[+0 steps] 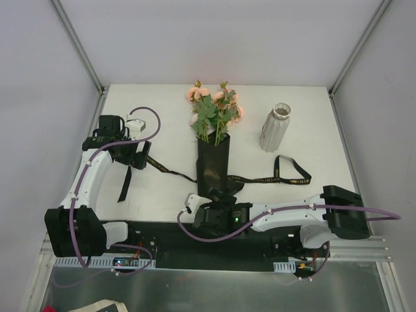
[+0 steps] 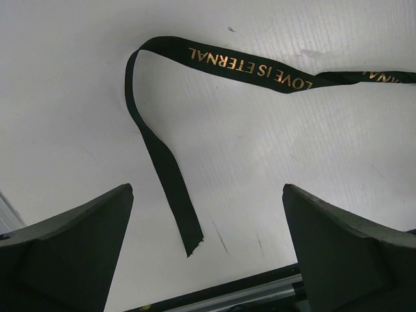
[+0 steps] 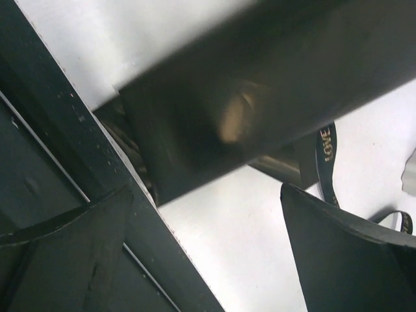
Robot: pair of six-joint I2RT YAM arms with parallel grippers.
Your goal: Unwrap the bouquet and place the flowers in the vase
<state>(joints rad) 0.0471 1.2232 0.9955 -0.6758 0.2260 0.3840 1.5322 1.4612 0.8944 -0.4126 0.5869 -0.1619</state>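
Overhead and wrist views. The bouquet (image 1: 213, 151) lies flat at the middle of the white counter (image 1: 162, 110), its black wrap closed round the stems and the flowers (image 1: 214, 107) pointing to the far edge. The vase (image 1: 276, 127) stands upright to its right, apart from it. The gold-lettered ribbon (image 2: 162, 162) trails loose across the counter on both sides of the wrap. Left pincer (image 2: 207, 195): released, one ribbon end lying ungripped between its fingers. Right pincer (image 3: 207, 214): released, at the wrap's lower end, grasping nothing.
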